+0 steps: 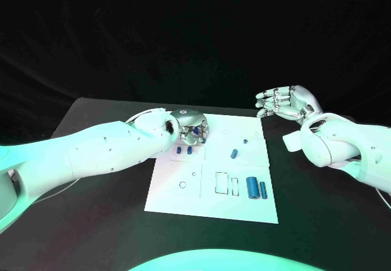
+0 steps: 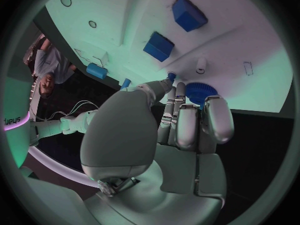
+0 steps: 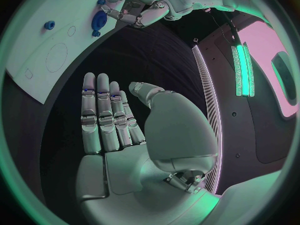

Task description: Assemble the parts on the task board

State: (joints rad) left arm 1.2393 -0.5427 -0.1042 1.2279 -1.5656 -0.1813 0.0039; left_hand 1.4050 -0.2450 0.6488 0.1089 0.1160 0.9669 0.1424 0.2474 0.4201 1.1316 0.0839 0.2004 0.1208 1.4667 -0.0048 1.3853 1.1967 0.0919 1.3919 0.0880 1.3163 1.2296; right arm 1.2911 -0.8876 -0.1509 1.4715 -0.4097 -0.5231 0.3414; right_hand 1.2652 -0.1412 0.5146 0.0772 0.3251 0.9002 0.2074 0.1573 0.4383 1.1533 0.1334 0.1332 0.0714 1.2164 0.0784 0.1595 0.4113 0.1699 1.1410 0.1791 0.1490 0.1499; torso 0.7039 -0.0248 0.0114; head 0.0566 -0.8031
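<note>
Left hand [image 2: 181, 120]: fingertips curled on a blue gear [image 2: 201, 92] at the board [image 1: 244, 209].
Right hand [image 3: 112, 120]: open, idle, well apart.
Advice: lower gear squarely; keep grip light.

Left robot hand [image 1: 186, 125] fingers curled downward, right robot hand [image 1: 287, 103] raised, fingers straight

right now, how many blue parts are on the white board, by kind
long blue cylinders: 2
small blue pieces lying loose: 4
blue gear at the left hand: 1
total: 7 that can be told apart; the hand may hide more
</note>
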